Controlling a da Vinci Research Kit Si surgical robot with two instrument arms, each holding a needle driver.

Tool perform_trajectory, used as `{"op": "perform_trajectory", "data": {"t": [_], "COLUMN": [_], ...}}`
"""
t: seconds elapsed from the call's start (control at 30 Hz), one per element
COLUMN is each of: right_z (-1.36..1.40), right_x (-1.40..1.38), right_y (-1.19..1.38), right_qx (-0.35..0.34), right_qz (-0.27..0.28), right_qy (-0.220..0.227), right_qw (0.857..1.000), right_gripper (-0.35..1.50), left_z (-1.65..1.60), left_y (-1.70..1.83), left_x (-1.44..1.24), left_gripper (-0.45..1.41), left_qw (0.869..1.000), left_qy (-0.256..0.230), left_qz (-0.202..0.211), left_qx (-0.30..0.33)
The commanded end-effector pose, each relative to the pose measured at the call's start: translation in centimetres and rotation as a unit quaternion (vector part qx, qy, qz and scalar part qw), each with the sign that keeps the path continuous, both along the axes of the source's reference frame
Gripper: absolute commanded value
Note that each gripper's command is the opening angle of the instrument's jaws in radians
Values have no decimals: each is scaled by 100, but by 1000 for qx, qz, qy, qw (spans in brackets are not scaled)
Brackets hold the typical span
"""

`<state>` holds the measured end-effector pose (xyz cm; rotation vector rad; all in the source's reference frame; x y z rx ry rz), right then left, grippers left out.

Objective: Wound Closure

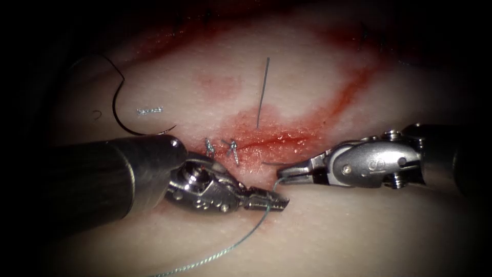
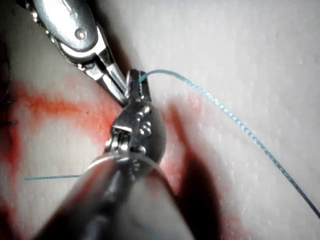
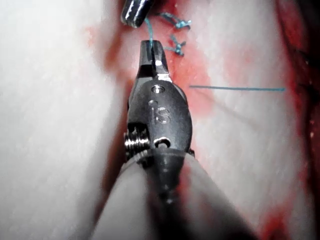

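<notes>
A: How far can the closure be judged to have come?

B: Two knotted stitches [image 1: 221, 149] are seen on the left part of the cut [image 1: 271, 139]; the stretch to their right is not yet closed and red fluid [image 1: 287, 134] is pooled along it. So part is done, and most of the cut is left.

A: Where is the needle [image 1: 123, 102]?

B: It is laid free on the tissue [image 1: 359, 231], far left of the cut, out of the flesh and held by neither tool. It is a dark, thin, strongly curved wire.

A: And the thread [image 1: 225, 249]?

B: A fine, twisted, bluish strand is gripped by both tools just near of the cut. The left tool [image 1: 269, 200] is closed on it, and from there it is trailed toward the near edge. The right tool [image 1: 287, 173] is closed on the same strand, tip almost touching tip. A straight cut end [image 1: 263, 92] is laid on the far side.

A: Surfaces?

B: The tissue is pale, soft and finely pored; the tools are polished steel with serrated jaws.
</notes>
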<state>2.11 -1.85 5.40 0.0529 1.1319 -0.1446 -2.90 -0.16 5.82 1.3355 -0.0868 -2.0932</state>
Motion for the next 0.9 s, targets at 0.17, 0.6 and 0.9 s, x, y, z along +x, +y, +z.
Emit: {"op": "perform_trajectory", "data": {"t": [0.17,0.6,0.9], "right_z": [7,9,20], "right_x": [8,2,-15], "right_y": [6,13,29], "right_qx": [-21,-20,-24], "right_qz": [3,4,20], "right_qy": [-8,-5,8], "right_qw": [1000,1000,999], "right_gripper": [-35,-35,-35], "left_z": [5,18,5], "left_y": [-2,4,-11], "left_x": [-3,-4,35], "left_gripper": [9,132,69], "left_qw": [1000,994,995], "left_qy": [0,23,0], "left_qz": [-3,-53,-35], "left_qx": [12,98,97]}}
